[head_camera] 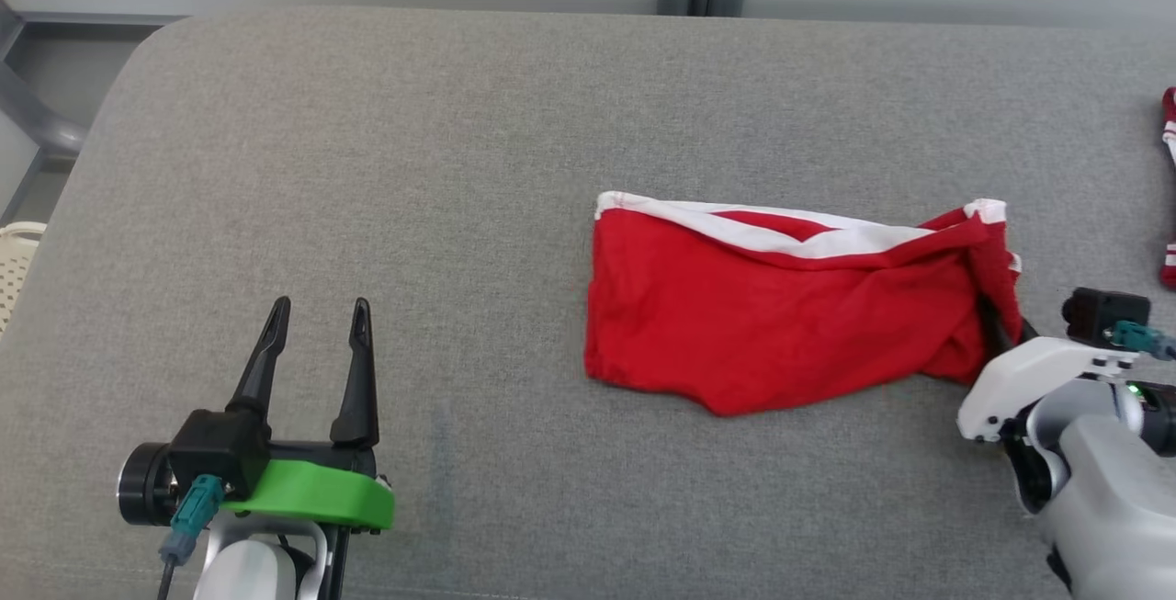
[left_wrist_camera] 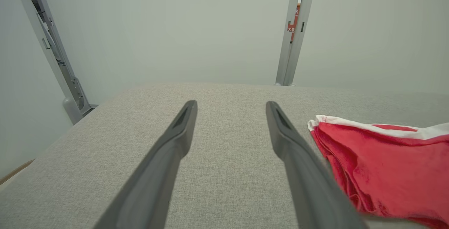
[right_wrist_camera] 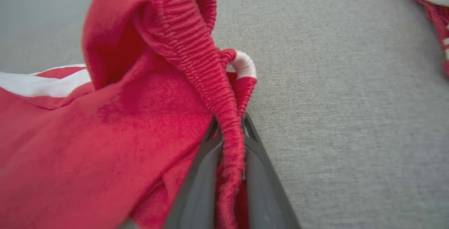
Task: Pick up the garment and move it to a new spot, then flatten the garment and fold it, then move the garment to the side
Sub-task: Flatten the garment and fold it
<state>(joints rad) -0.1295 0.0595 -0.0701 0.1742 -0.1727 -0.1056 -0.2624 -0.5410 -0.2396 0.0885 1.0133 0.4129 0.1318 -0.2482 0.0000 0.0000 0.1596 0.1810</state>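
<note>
Garment edge between low right arm's jaws

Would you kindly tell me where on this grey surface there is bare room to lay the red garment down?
The widest bare stretch of the grey surface lies between the left hand and the red garment, running to the far edge. It is crowded at the right, where the right hand grips the garment near another red item.
</note>
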